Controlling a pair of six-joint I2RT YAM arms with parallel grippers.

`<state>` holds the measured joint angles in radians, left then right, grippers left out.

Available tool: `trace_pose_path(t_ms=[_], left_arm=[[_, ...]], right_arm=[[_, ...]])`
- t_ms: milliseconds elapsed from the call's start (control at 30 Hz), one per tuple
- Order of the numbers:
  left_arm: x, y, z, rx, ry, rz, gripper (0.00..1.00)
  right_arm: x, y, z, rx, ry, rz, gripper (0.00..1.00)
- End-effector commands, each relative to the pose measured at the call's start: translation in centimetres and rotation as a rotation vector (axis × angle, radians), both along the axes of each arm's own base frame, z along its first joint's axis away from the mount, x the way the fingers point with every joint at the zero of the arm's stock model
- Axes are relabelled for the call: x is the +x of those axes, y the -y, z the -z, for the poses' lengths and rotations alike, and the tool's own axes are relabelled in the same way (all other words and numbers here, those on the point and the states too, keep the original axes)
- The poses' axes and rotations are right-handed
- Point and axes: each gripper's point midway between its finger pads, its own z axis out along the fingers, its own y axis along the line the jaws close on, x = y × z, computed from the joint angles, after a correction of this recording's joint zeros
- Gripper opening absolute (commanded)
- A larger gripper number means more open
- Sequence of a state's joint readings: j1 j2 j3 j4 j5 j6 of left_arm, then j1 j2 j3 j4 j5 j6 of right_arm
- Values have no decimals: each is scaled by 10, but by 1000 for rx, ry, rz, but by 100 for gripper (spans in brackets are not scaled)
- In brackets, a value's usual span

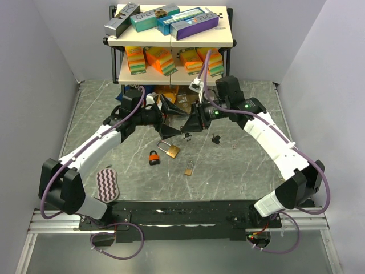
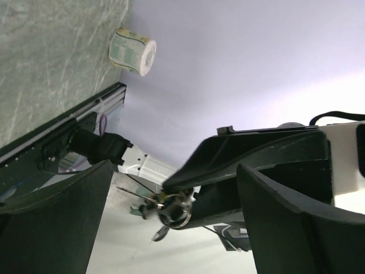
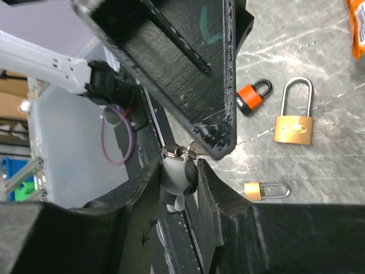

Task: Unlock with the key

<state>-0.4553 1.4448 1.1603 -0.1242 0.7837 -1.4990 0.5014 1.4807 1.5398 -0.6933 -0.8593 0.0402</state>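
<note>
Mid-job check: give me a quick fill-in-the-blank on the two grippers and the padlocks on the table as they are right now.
1. The right gripper is shut on a ___.
2. The left gripper has its jaws standing ___.
3. The padlock with the black shackle has an ___ body.

Missing words: key; open; orange.

Key [image 3: 178, 179] half-hidden (inside right pincer [image 3: 178, 165])
</note>
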Motion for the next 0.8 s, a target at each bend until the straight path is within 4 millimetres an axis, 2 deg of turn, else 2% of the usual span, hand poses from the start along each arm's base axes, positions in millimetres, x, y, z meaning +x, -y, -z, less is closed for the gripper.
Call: trace_pose_path(t_ms=[0,367,633,767], left_arm=[[-7,4,-5,-32,-76,26,93],[-12,5,-5,-42,-109,49,80],[-11,6,-5,-45,-106,50,77],[-13,5,2,-41,-125,49,80]], right_arm=[[6,-4,-6,-24,85,-24,0],[9,-6,0,-48,103,-27,0],[13,-4,7,-68,95,1,0],[15,-5,5,-54,96,19,0]])
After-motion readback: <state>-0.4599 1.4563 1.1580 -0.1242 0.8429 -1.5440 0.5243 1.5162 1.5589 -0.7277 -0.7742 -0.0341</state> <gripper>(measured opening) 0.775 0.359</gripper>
